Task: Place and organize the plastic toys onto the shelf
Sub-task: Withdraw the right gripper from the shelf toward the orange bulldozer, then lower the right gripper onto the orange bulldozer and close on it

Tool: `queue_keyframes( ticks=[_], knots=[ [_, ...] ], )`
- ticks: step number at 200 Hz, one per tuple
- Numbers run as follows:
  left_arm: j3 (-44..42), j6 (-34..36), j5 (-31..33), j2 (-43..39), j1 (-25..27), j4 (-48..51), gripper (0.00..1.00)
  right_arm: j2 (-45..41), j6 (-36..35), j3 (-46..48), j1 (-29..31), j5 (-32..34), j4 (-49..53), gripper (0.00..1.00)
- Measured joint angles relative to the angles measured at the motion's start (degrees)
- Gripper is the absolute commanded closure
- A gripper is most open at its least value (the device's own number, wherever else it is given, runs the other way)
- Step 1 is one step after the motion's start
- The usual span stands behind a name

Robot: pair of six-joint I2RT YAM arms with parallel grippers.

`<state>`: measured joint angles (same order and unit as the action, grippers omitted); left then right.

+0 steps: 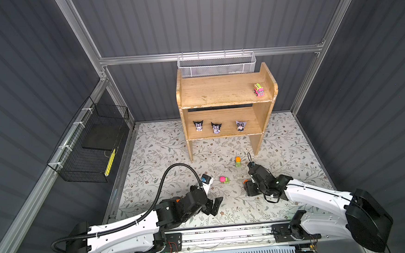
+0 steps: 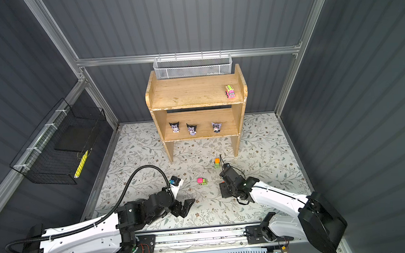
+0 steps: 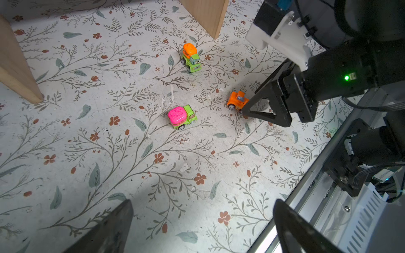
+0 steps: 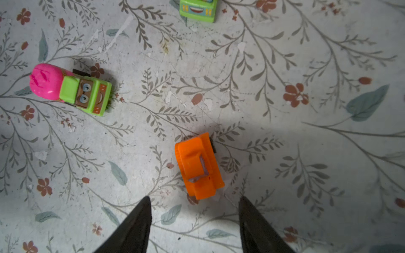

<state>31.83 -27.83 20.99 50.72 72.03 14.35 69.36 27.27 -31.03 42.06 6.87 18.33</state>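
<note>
In both top views the shelf (image 1: 225,89) holds three figurines (image 1: 216,127) on its lower tier and a pink car (image 1: 258,90) at the top tier's right end, apparently grouped by kind. Left wrist view: the left gripper (image 3: 201,230) is spread wide and empty. Right wrist view: the right gripper (image 4: 194,198), jaws parted and holding nothing, hangs just beside the orange car (image 4: 198,166) on the worktop (image 4: 306,54), seemingly aligned to grasp.

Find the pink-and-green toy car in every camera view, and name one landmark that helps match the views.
In a top view: pink-and-green car on the floral mat.
In a top view: same spot, nearer the robot than the orange-drum green truck.
Left wrist: near the all-orange car, apart from that truck.
Right wrist: well apart from the all-orange car.
Shared landmark: the orange-drum green truck, in all four; cut off at the right wrist picture's edge.
</note>
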Motion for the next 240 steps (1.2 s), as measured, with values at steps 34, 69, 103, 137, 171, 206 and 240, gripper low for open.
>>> queue_keyframes(
  ticks=[34,69,103,137,171,206,240],
  knots=[
    [0.3,0.8,1.0,0.3,0.0,1.0,0.00,3.3,-0.7,-1.8,0.0,0.0,-0.7,0.38],
    [1.5,2.3,1.7,2.1,0.0,1.1,0.00,4.1,-0.8,-2.2,0.0,0.0,-0.7,0.37],
    [2.0,3.2,2.2,2.7,0.0,1.1,0.00,5.5,-0.7,-2.9,0.0,-0.3,-0.8,0.38],
    [2.0,3.3,2.8,1.9,0.0,1.3,0.00,6.8,-0.4,-3.1,0.0,-1.6,-1.3,0.38],
    [1.9,3.2,3.6,-1.7,0.0,2.7,0.00,7.2,0.7,-3.2,0.4,-3.5,-2.3,0.39],
    [1.8,3.2,4.4,-4.7,0.0,4.1,0.00,7.3,1.3,-4.4,0.7,-3.0,-1.5,0.42],
    [1.8,3.2,4.6,-5.2,0.0,4.9,0.00,10.2,1.9,-7.2,0.7,-1.1,-0.6,0.49]
  ],
)
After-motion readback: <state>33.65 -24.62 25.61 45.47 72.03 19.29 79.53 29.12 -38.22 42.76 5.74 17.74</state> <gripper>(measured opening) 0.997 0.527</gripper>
